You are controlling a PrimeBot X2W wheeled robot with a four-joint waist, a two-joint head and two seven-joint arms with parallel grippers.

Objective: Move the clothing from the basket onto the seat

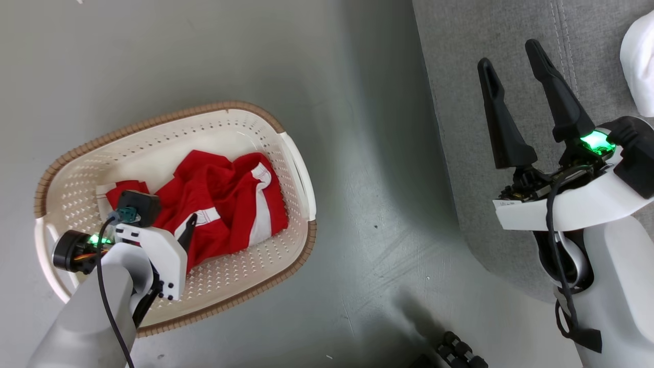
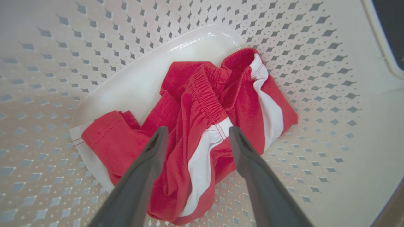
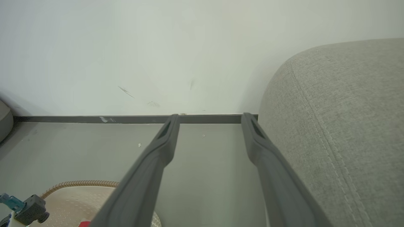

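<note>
1. Left gripper [image 2: 198,130]: you will find it reaching down inside the basket [image 1: 168,118]. Its fingers are spread wide with nothing clamped between them. The tips sit over the red cloth, but you cannot tell whether they touch it.
2. Basket: cream, perforated, oval, with a brown woven-look rim. It stands on the grey floor [image 1: 357,153].
3. Clothing [image 1: 225,204]: red fabric with white stripes and trim, crumpled in one heap on the basket's bottom, its elastic waistband uppermost.
4. Floor: a bare strip lies to the right of the basket.
5. Right gripper [image 1: 510,55]: well to the right of the basket, outside it, over the seat's near edge. The fingers stand apart and hold nothing.
6. Seat [image 1: 475,102]: grey upholstery with stitched seams and a rounded corner, well to the right of the basket and not touching it.
</note>
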